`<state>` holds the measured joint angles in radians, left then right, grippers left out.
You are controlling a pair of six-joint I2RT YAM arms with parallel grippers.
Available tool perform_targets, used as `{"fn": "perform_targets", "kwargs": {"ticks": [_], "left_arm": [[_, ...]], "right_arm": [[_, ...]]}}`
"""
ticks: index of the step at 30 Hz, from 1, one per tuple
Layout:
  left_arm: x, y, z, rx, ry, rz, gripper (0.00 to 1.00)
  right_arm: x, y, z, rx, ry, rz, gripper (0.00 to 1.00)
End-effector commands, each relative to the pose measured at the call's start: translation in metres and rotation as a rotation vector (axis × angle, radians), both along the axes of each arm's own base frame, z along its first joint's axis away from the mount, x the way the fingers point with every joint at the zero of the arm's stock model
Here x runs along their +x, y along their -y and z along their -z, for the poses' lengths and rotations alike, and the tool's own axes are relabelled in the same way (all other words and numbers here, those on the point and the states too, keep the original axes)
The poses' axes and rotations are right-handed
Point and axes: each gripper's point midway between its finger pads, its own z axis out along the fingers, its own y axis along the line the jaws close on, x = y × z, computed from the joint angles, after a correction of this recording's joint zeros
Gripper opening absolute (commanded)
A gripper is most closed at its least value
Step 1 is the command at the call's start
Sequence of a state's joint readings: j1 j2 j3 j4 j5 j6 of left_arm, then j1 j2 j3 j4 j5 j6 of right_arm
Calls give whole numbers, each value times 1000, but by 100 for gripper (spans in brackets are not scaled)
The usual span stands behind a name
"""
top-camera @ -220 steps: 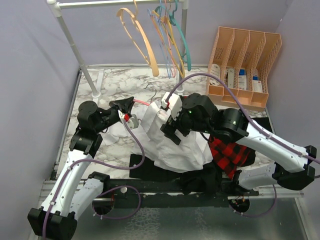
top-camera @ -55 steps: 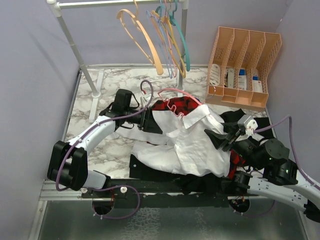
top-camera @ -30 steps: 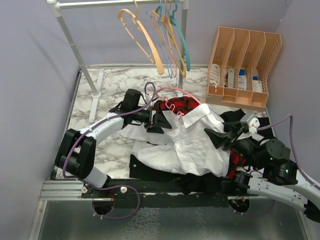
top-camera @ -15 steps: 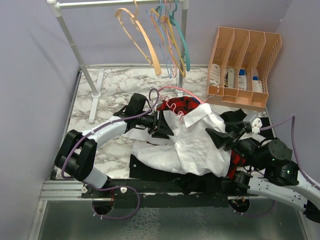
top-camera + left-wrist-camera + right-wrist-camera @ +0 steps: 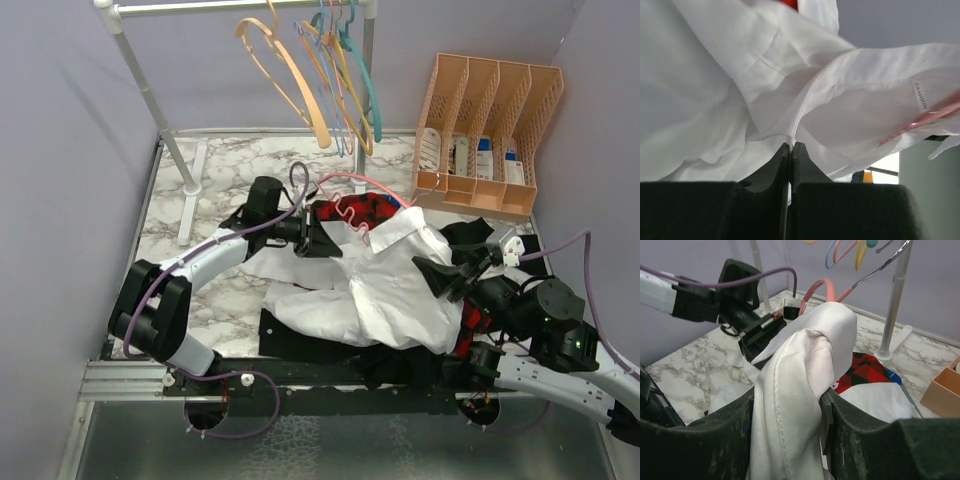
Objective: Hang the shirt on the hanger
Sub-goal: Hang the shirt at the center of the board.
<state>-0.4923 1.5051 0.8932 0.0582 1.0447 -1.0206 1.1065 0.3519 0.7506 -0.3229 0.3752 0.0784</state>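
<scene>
The white shirt [image 5: 390,290] lies crumpled over a heap of clothes in the middle of the table. The pink hanger [image 5: 360,185] sticks out of its collar end, one arm inside the fabric. My left gripper [image 5: 325,240] is shut on a thin edge of the shirt [image 5: 790,100], and the hanger [image 5: 920,122] shows pink through the cloth. My right gripper [image 5: 787,400] is shut on a thick bunched fold of the shirt [image 5: 795,370]. Above that fold the hanger [image 5: 825,287] and its metal hook poke out.
A red-and-black plaid shirt [image 5: 370,208] lies under the white one, beside a black garment [image 5: 400,365] near the front edge. A clothes rack [image 5: 180,160] at the back carries several hangers [image 5: 340,90]. A peach organizer [image 5: 490,130] stands at the back right.
My left gripper, open a second ago, has shut on the shirt's edge near the collar. The right gripper, open earlier, has shut on the shirt and moved to the right.
</scene>
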Motion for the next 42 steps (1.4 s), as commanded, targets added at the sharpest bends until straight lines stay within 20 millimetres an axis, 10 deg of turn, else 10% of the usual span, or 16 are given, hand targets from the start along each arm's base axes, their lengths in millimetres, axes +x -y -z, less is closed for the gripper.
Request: {"fn": "perform_targets", "kwargs": {"ticks": [1,17,29,37,42], "left_arm": [[44,-29,-18,-1,163,-108,0],[96,-98,4,115,326,-275,0],[134,-141,9,169,399,-350,0],[136,-150,3,140,408,-341,0],[125,-153,20,171,399,-327,0]], "right_arm": [[-9,-3,-28,-14,77,-64,1],[-34,-17,-29,-235,162,-255,1],[-37,14,-47,-165,220,-185,1],[-30,-3,-24,-216,195,-197,1],[4,-28,-9,-303,180,-98,39]]}}
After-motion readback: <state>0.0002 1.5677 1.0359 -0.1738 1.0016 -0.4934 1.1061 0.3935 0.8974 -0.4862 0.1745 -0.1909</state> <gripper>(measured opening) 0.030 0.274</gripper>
